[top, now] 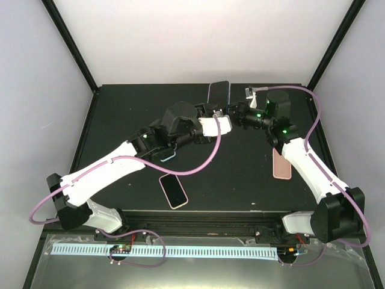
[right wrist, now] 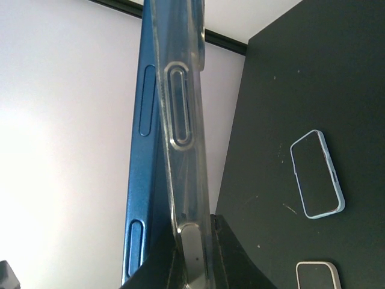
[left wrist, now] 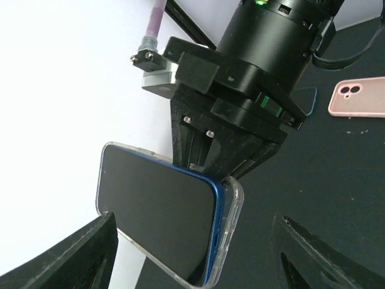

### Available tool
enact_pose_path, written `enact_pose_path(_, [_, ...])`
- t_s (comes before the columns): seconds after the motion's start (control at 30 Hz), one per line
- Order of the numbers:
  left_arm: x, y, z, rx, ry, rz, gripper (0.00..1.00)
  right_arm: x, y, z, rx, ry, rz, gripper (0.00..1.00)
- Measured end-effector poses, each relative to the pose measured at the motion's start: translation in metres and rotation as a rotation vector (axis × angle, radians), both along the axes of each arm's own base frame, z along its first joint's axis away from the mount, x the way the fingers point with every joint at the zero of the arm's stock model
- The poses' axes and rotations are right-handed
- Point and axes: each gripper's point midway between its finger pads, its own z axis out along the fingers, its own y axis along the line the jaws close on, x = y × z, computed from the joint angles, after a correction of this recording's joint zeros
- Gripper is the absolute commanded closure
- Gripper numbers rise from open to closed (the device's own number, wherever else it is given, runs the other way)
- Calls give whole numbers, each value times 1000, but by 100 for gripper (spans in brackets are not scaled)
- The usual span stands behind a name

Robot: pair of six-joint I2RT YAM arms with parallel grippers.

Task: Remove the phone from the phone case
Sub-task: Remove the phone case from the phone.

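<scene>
Phone (right wrist: 139,180) edge proud of clear case (right wrist: 180,114)

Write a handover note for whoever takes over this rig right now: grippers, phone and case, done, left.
Right gripper: shut on the edge of the clear phone case, holding it in the air.
Left gripper: open, fingers either side of the blue phone, not gripping.
Done: one long side of the phone stands away from the case wall.
Left: close the left gripper on the phone and pull it fully out.
</scene>
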Motion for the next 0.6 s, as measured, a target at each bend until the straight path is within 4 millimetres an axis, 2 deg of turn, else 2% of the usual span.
enact_pose_path(0.2, [10, -11, -14, 67, -42, 29, 33, 0, -1, -5, 12, 44, -12, 99])
enact_pose_path(0.43, [20, -14, -21, 100, -69, 67, 37, -1, -1, -8, 37, 74, -18, 99])
enact_pose_path(0.6, [30, -16, -31, 140, -83, 101, 38, -4, 0, -1, 60, 58, -7, 99])
